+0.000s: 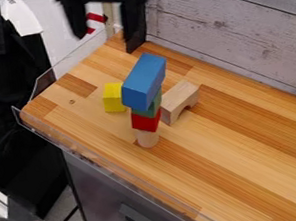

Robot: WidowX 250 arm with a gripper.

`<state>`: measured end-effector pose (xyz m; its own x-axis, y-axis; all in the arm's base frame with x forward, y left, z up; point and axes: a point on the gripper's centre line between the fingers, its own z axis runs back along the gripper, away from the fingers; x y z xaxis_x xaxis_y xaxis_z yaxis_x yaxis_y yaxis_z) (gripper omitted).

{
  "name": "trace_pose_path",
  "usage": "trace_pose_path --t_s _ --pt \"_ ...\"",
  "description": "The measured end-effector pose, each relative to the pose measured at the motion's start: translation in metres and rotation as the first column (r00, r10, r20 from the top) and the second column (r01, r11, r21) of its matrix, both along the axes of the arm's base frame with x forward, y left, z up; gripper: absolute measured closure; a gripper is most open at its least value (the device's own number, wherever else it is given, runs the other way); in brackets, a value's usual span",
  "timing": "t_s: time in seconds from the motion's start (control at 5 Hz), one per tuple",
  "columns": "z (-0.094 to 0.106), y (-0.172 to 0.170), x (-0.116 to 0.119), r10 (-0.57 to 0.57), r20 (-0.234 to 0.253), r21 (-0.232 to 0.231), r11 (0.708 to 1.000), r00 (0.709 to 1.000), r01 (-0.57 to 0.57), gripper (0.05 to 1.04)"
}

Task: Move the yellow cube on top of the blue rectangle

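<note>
High at the top left of the camera view hangs the black gripper [105, 24], its two fingers spread wide apart with nothing between them. The yellow cube [114, 97] rests on the wooden table [238, 172], left of a stack and below the gripper in the view. A blue rectangle [144, 80] lies on top of that stack. Under it come a green block [151, 109], a red block [145, 121] and a light wooden cylinder [147, 137] at the bottom. The blue block hides part of the green one.
A natural wood arch block [180, 101] stands just right of the stack. Grey wooden boards [235, 22] form a wall behind the table. A clear raised edge [110, 164] runs along the table's left and front side.
</note>
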<state>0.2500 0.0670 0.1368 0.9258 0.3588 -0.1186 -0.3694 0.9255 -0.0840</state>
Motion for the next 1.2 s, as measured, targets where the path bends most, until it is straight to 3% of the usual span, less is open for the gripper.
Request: trace_pose_path --t_s 0.2,0.4,0.8,1.0,1.2 --pt "-0.003 0.020 -0.008 0.095 0.002 -0.027 0.995 0.995 -0.095 0.084" --pt "-0.009 0.029 -0.008 0.112 -0.006 -0.016 0.994 0.994 -0.112 0.084" --pt "-0.045 0.037 0.004 0.085 -0.049 0.014 0.996 0.995 -0.085 0.084" --pt "-0.057 0.033 0.019 0.062 -0.013 -0.034 0.997 0.998 -0.063 0.084" --pt "-0.069 0.034 0.026 0.068 -0.038 -0.051 0.996 0.997 -0.070 0.084"
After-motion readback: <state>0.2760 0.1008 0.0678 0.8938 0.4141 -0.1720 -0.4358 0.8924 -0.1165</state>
